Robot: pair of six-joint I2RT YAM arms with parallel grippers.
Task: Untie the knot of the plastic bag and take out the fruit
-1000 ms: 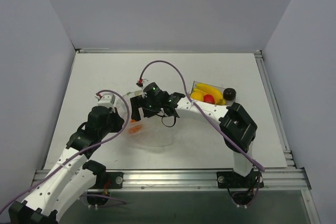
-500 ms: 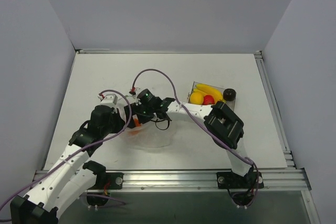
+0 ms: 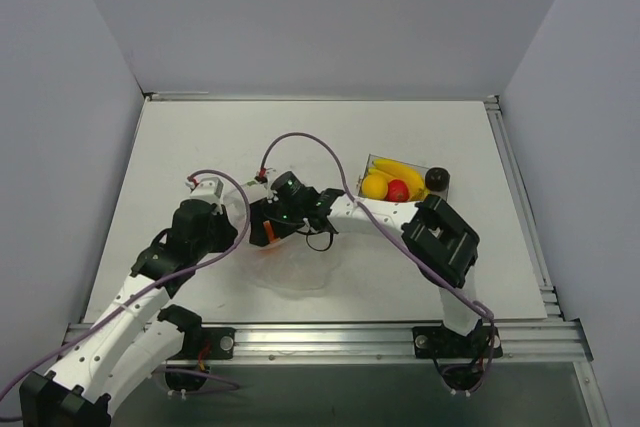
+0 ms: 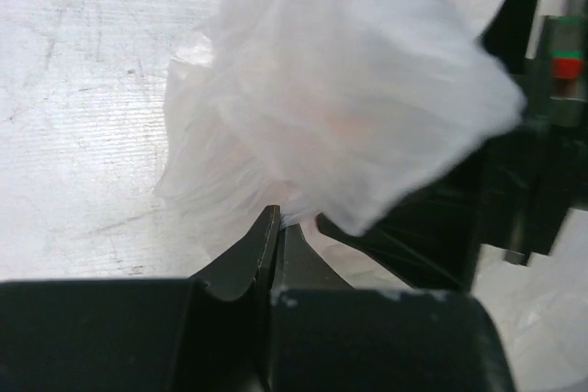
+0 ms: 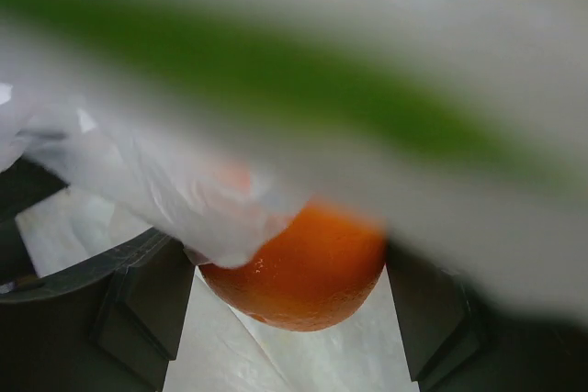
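Your left jaws are pressed together on a fold of the plastic bag [image 4: 349, 107], with the thin film bunched just above them. Your right jaws reach into the bag's mouth and appear to be pinching the orange [image 5: 294, 273], which fills the gap between the fingers [image 5: 147, 305]. Loose film drapes over the top of it. The bag lies just toward 7 o'clock from the middle of the worktop [image 3: 180, 147]. The clear box [image 3: 372, 160] at 2 o'clock holds a banana [image 3: 398, 169], a yellow ball [image 3: 374, 187] and a red piece [image 3: 398, 190], with a dark ball [image 3: 437, 179] at its 3 o'clock end. I cannot make out the knot.

This looks like the step of drawing the orange out. Use the left pinch as a low, firm anchor. Pull the orange slowly along the line of the opening, toward 2 o'clock, so the film slides off it. Film trapped between jaw and orange is the likely snag. If the whole bag rises with the fruit, pause and let it slip free before lifting.
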